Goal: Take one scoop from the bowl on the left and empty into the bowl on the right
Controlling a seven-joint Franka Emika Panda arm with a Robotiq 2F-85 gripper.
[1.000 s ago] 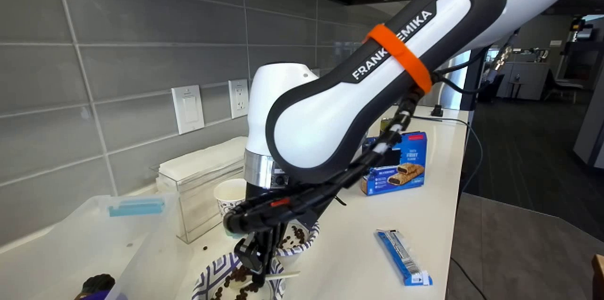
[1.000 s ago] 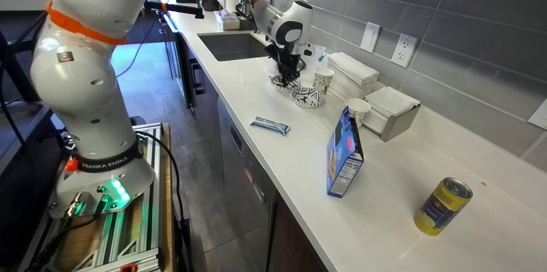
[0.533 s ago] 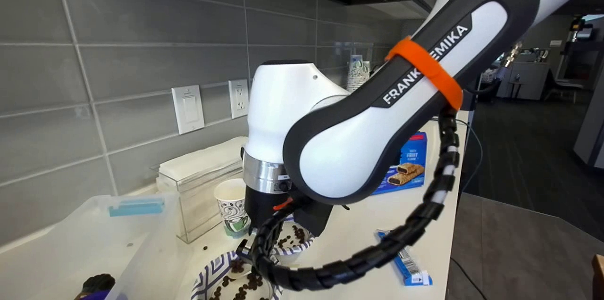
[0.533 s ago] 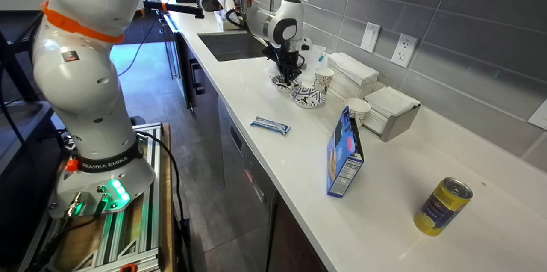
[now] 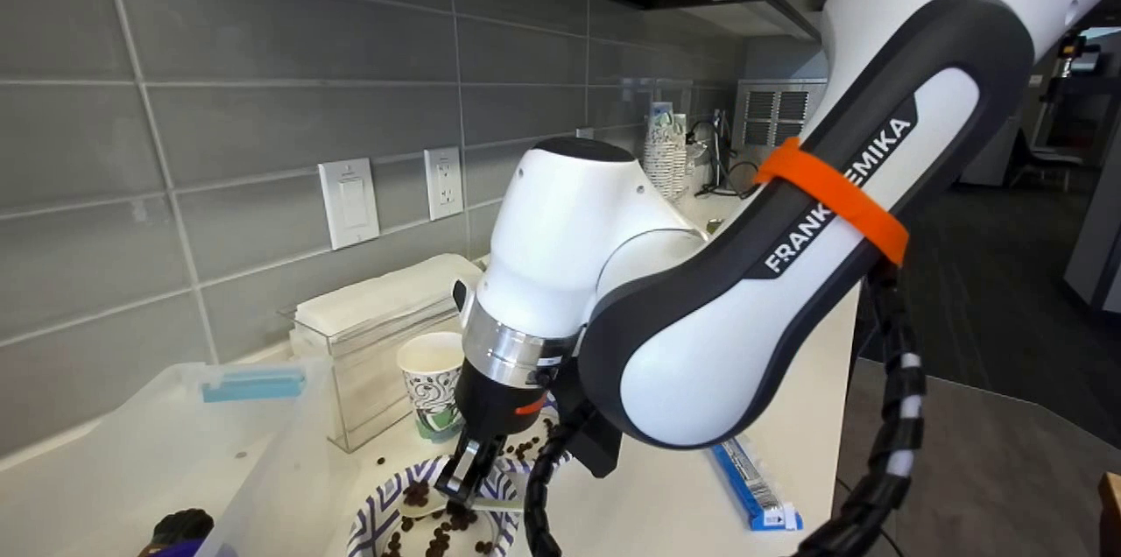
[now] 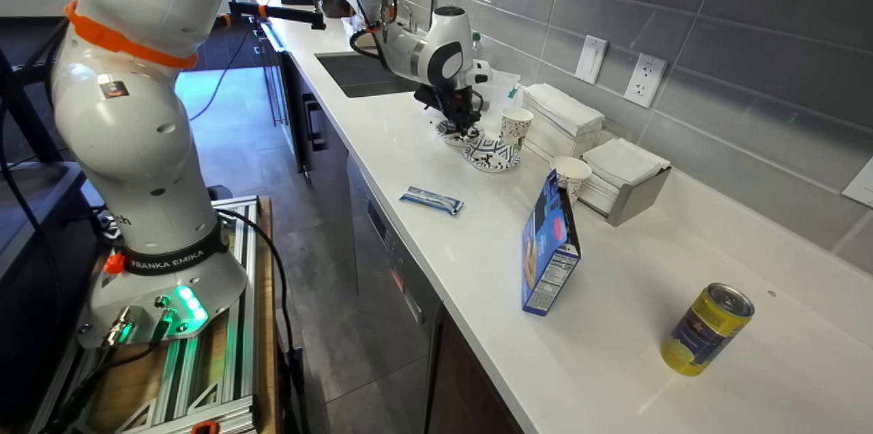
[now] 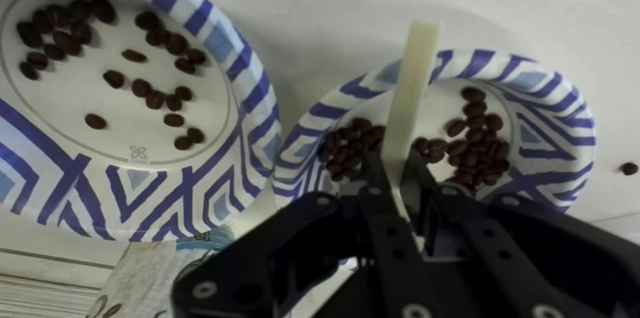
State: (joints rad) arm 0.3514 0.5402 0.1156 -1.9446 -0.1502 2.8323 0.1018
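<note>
A blue-and-white patterned paper bowl [image 5: 385, 509] [image 7: 560, 108] holding dark coffee beans stands under my gripper. A second patterned bowl [image 6: 492, 155] [image 7: 245, 65] stands right beside it with scattered beans inside. My gripper [image 5: 461, 496] [image 6: 464, 128] [image 7: 395, 163] is shut on the handle of a pale spoon [image 7: 412, 88] [image 5: 497, 505]. The spoon's head [image 5: 424, 500] is over the first bowl with several beans on or at it. In the wrist view the head is hidden behind the fingers. The handle's free end sticks out past that bowl's rim.
A paper cup [image 5: 432, 386] and a napkin holder [image 5: 350, 382] stand near the wall. A clear bin [image 5: 175, 469] is beside the first bowl. A wrapped bar [image 5: 753, 487], a blue box [image 6: 545, 250] and a can [image 6: 709, 331] are along the counter. A loose bean [image 7: 629, 168] lies outside.
The arm has shifted and the wrist has tilted, with the spoon turning along. The first bowl has slid slightly toward the wall. The spoon has stayed in the gripper.
</note>
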